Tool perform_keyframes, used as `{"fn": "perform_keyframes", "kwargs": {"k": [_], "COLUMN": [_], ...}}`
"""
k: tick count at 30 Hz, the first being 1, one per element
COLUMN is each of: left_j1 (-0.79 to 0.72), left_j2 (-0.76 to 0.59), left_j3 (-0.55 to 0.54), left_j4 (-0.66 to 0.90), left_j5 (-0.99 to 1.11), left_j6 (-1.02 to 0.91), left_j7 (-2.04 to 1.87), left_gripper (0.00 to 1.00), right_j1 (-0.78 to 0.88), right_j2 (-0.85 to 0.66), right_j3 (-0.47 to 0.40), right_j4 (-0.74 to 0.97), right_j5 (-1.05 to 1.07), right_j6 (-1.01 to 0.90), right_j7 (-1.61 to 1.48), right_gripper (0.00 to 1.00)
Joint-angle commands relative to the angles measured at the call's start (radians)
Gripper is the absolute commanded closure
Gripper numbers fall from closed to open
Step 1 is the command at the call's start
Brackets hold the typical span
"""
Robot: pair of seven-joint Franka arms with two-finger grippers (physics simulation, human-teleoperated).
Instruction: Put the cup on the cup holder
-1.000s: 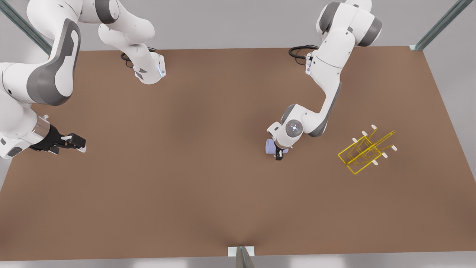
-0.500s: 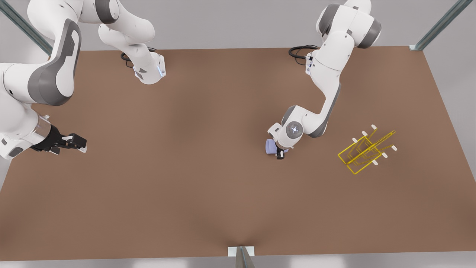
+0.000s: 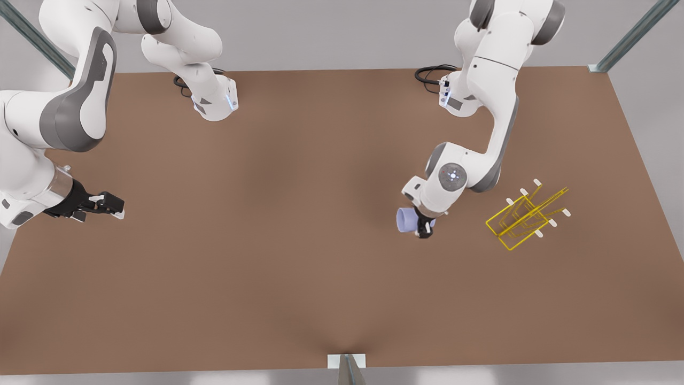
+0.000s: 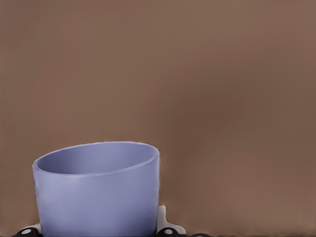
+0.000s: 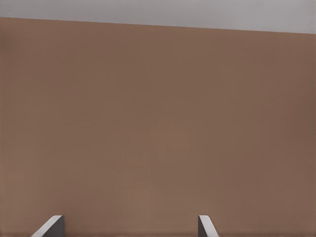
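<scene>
Your left gripper (image 3: 424, 230) is clamped on the cup (image 3: 406, 220), the cup holder (image 3: 525, 218) waits well apart at its 3 o'clock, so placing remains, while your right gripper (image 3: 109, 205) waits spread wide.

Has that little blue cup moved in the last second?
Yes. The cup, held in the left tool, moved toward the front view's right, closer to the yellow cup holder.

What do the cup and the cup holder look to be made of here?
The cup, held in the left pincer: smooth matte lavender-blue, probably plastic or glazed ceramic; no gloss or texture decides it. The cup holder: thin bright-yellow wire, likely coated metal, with white-tipped prongs.
</scene>
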Motion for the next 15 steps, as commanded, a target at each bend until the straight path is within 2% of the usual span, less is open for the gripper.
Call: {"fn": "perform_keyframes", "kwargs": {"k": [1, 2, 3, 5, 7, 10, 13, 15], "left_j1": [0.001, -0.001, -0.001, -0.001, -0.003, -0.042, -0.085, -0.125], "left_j2": [-0.011, -0.011, -0.009, -0.005, -0.008, -0.011, -0.009, -0.012], "left_j3": [0.039, 0.062, 0.087, 0.099, 0.098, 0.091, 0.088, 0.088], "left_j4": [0.039, 0.086, 0.138, 0.212, 0.27, 0.387, 0.405, 0.404], "left_j5": [0.012, 0.012, 0.027, 0.127, 0.347, 0.657, 1.021, 1.154], "left_j6": [-0.078, -0.153, -0.182, -0.228, -0.266, -0.477, -0.589, -0.697], "left_j7": [-0.047, -0.048, -0.065, -0.177, -0.381, -0.528, -0.513, -0.408], "left_gripper": [0.24, 0.26, 0.22, 0.22, 0.23, 0.23, 0.24, 0.24], "right_j1": [0.002, 0.0, 0.002, 0.002, 0.002, 0.002, 0.002, 0.002], "right_j2": [-0.001, -0.001, -0.001, -0.001, -0.001, 0.0, -0.001, 0.0], "right_j3": [0.0, 0.0, 0.0, 0.0, 0.0, 0.0, 0.0, 0.0], "right_j4": [0.0, 0.0, 0.0, 0.0, 0.0, 0.0, 0.0, 0.0], "right_j5": [0.001, 0.001, 0.001, 0.001, 0.001, 0.001, 0.001, 0.001], "right_j6": [-0.001, -0.001, 0.001, 0.001, 0.001, 0.001, 0.001, 0.001], "right_j7": [-0.001, 0.001, -0.001, -0.001, -0.001, -0.001, -0.001, -0.001], "right_gripper": [0.0, 0.0, 0.0, 0.0, 0.0, 0.0, 0.0, 0.0]}}
